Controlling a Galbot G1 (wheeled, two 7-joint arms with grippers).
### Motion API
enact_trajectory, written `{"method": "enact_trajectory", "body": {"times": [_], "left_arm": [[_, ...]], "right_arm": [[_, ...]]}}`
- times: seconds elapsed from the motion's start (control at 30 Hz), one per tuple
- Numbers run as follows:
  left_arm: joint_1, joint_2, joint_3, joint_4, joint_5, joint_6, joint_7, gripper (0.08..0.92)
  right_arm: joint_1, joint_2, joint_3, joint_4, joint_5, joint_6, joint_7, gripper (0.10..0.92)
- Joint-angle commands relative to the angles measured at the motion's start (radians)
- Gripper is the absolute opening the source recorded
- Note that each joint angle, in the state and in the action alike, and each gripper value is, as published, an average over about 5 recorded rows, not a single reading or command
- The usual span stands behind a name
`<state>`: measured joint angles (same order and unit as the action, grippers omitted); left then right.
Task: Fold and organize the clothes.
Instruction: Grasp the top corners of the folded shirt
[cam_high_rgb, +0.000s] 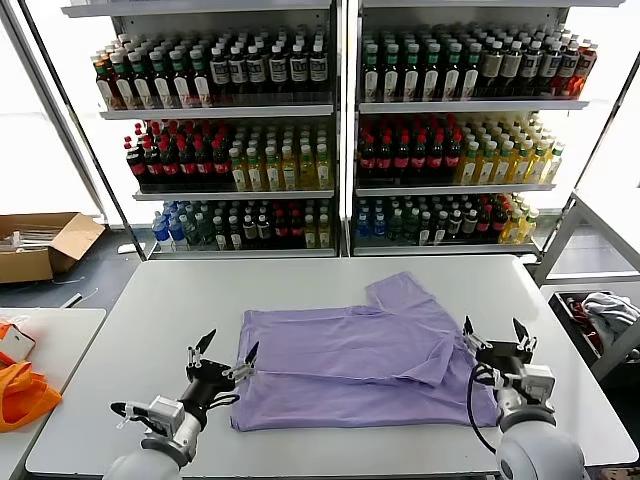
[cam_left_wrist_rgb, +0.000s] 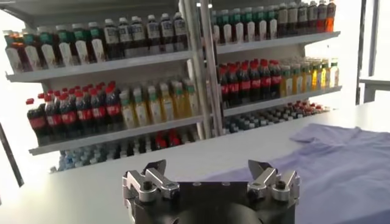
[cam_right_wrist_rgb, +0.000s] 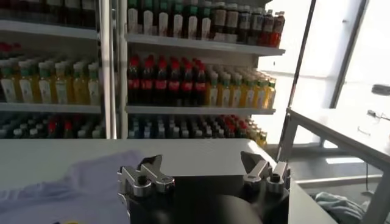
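One lavender T-shirt (cam_high_rgb: 365, 365) folded on one white table (cam_high_rgb: 150, 330), between two spread, empty claws: left (cam_high_rgb: 224, 357), right (cam_high_rgb: 496, 336).

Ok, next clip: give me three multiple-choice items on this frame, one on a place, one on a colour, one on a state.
1. Where does the T-shirt lie?
A. on the white table
B. in the cardboard box
C. on a shelf

2. What colour is the T-shirt?
A. orange
B. lavender
C. grey

3. How do the left gripper and right gripper stand?
A. both shut on cloth
B. one open, one shut
C. both open, holding nothing

Answers:
1 A, it is spread on the tabletop.
2 B, the cloth is pale purple.
3 C, the fingers are spread at the shirt's two ends with nothing between them.
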<state>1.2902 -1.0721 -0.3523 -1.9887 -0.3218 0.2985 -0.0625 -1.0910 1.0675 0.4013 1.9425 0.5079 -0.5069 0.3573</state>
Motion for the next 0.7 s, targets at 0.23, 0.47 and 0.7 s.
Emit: {"method": "enact_trajectory", "body": {"times": [0.23,0.47,0.7], "left_arm": [[-0.484,0.008,0.202,0.474,-0.129,0.061,0.054,0.823],[-0.484,-0.021,0.208,0.511,-0.127,0.068,0.046,0.823],[-0.488,-0.024,0.212,0.51,-0.128,0.086,0.028,0.823]], "right_arm": [[0.643,-0.069,-0.497,-0.557,0.156,-0.071,-0.24,0.823],[0.657,0.035,-0.483,-0.683,0.113,-0.069,-0.202,0.823],[0.655,0.089,-0.431,-0.755,0.091,-0.06,-0.201,0.823]]}}
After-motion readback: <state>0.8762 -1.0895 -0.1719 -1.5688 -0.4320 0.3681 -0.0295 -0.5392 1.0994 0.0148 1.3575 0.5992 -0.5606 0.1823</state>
